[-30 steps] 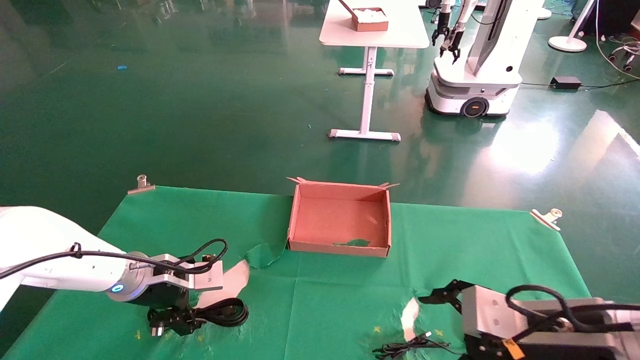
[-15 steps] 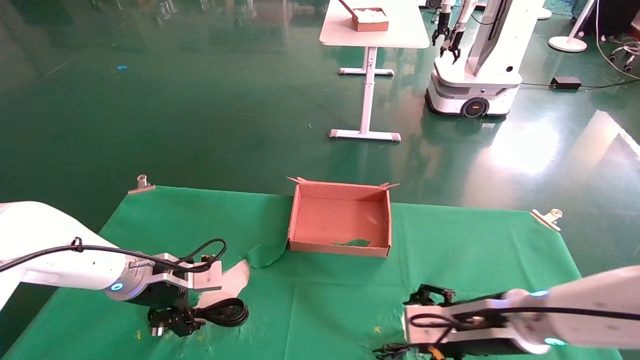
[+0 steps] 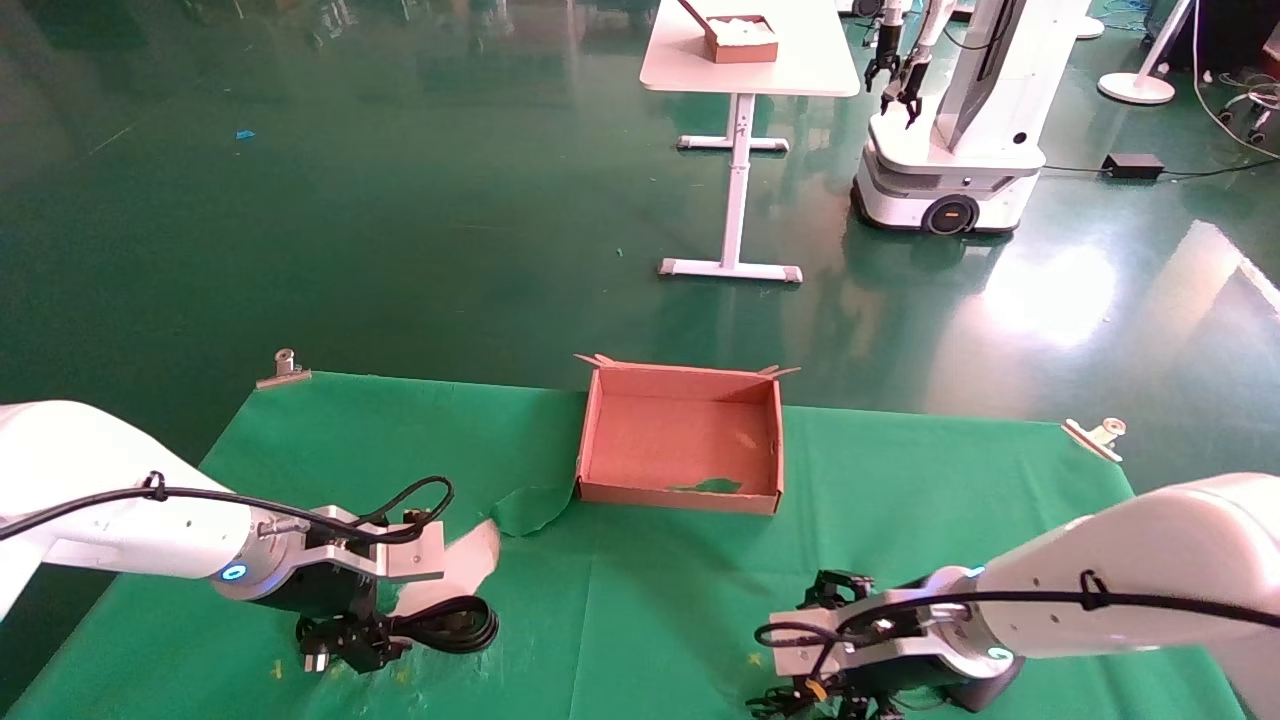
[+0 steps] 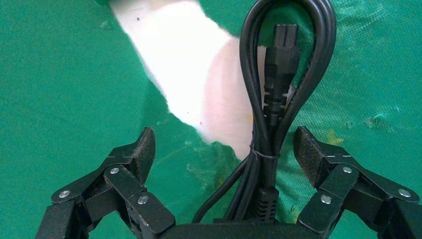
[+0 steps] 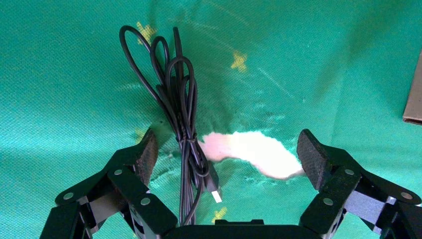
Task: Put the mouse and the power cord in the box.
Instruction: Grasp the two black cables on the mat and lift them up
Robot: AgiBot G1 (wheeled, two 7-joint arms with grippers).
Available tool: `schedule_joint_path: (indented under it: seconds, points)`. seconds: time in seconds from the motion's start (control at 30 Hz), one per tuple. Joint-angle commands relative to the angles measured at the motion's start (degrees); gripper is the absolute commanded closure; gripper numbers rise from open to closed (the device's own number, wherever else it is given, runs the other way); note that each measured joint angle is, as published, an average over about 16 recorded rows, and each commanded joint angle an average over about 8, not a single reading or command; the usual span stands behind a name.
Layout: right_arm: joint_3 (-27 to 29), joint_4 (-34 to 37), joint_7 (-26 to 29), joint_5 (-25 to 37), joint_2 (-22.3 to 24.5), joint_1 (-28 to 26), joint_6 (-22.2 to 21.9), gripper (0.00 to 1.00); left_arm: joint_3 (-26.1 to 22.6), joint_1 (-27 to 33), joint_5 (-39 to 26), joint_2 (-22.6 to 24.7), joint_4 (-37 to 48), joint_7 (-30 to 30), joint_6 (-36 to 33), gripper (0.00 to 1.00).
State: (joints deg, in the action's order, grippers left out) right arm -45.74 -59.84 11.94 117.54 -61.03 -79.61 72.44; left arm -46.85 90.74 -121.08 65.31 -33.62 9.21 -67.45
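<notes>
The left gripper hangs with its jaws spread over the power cord on the green cloth, left of the box. The right gripper, also spread wide, straddles the mouse's thin cable; the mouse itself is out of sight. Since a second ago the right arm has swung leftward and down over that cable.

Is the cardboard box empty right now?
Empty: the box shows bare cardboard inside; the power cord lies on the cloth.
</notes>
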Motion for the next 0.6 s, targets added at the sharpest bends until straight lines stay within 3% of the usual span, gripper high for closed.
schedule_joint_path:
  seconds: [0.03, 0.6]
  points:
    - [-0.28, 0.85, -0.1, 0.76, -0.69, -0.21, -0.28, 1.0, -0.01, 0.04, -0.01, 0.05, 0.16, -0.04, 0.03, 1.0]
    - [0.2, -0.29, 0.02, -0.57, 0.35, 0.1, 0.0, 1.0, 0.03, -0.01, 0.05, -0.01, -0.11, -0.03, 0.02, 1.0]
